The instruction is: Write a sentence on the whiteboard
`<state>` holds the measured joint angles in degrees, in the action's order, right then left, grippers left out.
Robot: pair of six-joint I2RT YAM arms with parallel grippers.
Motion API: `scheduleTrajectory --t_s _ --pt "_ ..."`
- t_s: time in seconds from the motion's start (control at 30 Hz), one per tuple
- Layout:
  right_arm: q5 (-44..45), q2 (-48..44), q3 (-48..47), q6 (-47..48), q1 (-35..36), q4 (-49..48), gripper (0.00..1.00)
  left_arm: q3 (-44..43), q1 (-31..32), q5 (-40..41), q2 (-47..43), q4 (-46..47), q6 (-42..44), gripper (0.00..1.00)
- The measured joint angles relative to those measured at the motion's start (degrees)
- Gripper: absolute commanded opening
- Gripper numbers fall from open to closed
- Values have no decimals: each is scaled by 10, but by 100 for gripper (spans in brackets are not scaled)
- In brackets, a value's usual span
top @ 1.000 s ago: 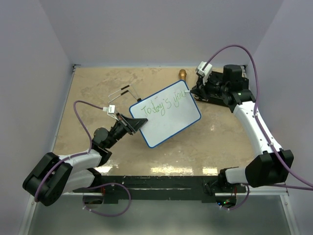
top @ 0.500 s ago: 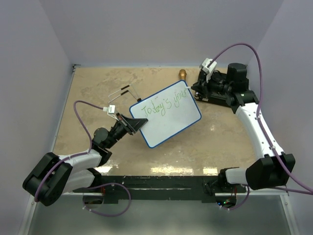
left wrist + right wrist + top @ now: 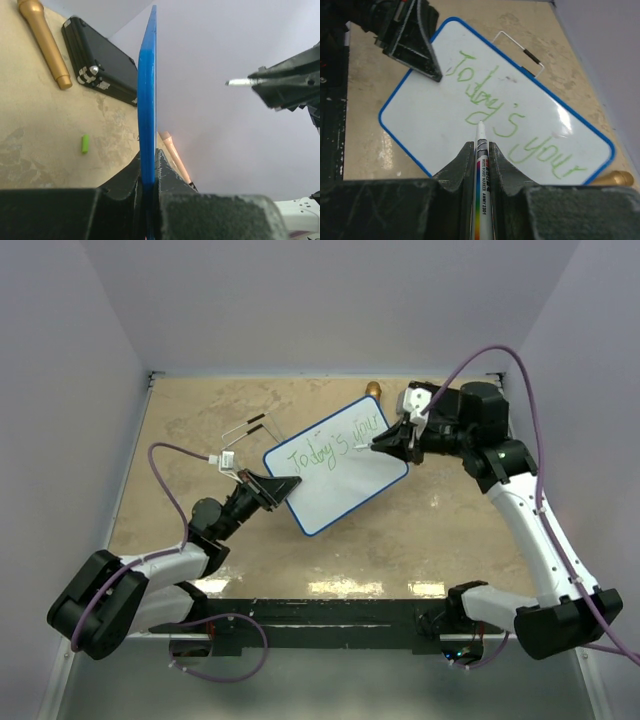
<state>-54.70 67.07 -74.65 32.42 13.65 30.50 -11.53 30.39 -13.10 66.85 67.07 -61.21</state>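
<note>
Held above your beige worktop [image 3: 180, 440], the blue-rimmed whiteboard [image 3: 340, 480] read "Today's your" in green. The left gripper [image 3: 283, 486] pinched its left edge and the right gripper [image 3: 387, 442] pinched a marker [image 3: 482, 170]. The black case [image 3: 100, 65] seemed shut.

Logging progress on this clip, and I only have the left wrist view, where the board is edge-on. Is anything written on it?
Observer: Yes. The right wrist view shows green handwriting on the whiteboard, reading "Today's your".
Operator: Who is holding that pen tip I can see?
Observer: The right fingers are shut on a marker. Its tip points at the middle of the writing, near the "'s".
Operator: Is there room left for more words?
Observer: From the top external view, the words run along one long edge only. The other half of the board is blank.
</note>
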Motion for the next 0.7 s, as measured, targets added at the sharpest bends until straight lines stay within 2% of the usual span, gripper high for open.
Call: scheduleTrajectory --t_s 0.17,0.47,0.7 --pt "7 0 17 27 70 28 0 -28 0 13 0 2 19 0" --pt "46 0 17 61 118 40 0 -35 8 50 0 9 35 0" --pt "75 -5 18 68 124 43 0 -37 19 68 0 9 38 0"
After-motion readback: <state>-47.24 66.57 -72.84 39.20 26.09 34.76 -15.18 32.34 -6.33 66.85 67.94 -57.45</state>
